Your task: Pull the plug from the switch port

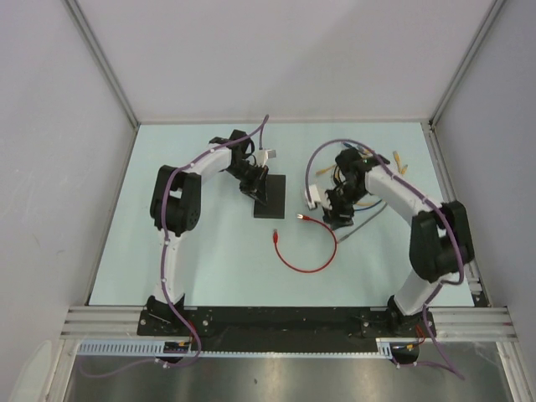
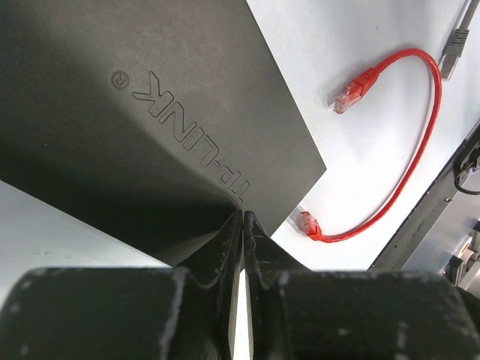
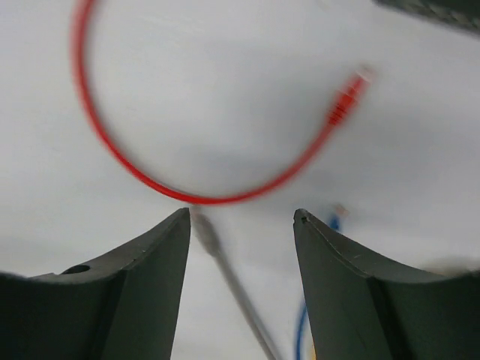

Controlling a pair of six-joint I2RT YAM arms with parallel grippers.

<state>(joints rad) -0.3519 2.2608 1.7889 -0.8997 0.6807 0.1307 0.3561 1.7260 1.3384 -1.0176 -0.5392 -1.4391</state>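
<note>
Top external view: the red patch cable lies loose on the tabletop, with both plugs clear of the switch. Its nearer plug sits just beside your right gripper, on the switch side. That gripper's jaws are apart and empty. Your left gripper is closed, its tips at the switch's edge. Extraction appears complete.

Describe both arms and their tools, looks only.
The left arm and right arm have white tubular links with bulky black joints, and a purple cable runs along each. The left tool and right tool have matte black fingers that taper to the tips.
</note>
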